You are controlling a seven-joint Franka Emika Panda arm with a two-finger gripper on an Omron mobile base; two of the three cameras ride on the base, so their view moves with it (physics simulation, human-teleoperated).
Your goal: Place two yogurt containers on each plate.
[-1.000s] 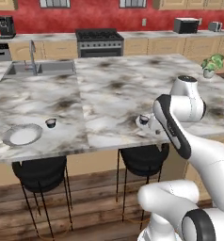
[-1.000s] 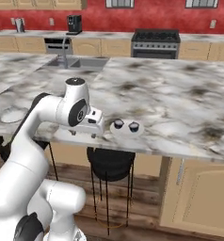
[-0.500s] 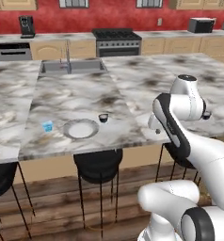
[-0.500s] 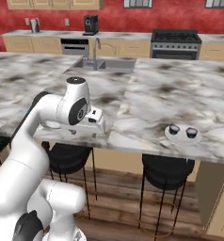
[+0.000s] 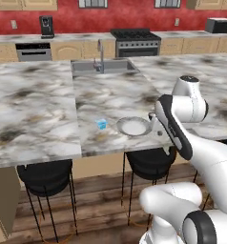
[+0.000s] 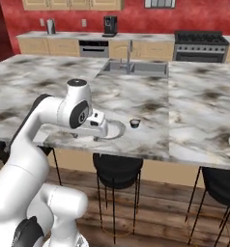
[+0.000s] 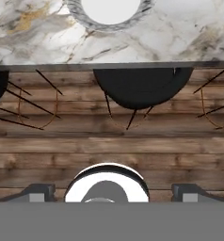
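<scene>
While the arm bends over the marble surface [image 5: 48, 109] in the left base view, a white plate [image 5: 133, 127] lies near the front edge, with a small bright blue yogurt container [image 5: 102, 124] just left of it. From the right base view, the plate [image 6: 118, 129] sits partly behind the arm, and a dark cup [image 6: 135, 123] stands just right of it. Looking down in the hand view, the claw [image 7: 112, 192] is spread wide and holds nothing, above the wooden floor [image 7: 48, 155] and a black stool [image 7: 141, 87], with the plate [image 7: 109, 12] at the top edge.

Base views flank the plate [image 5: 133, 127]; hand view looks straight down.
</scene>
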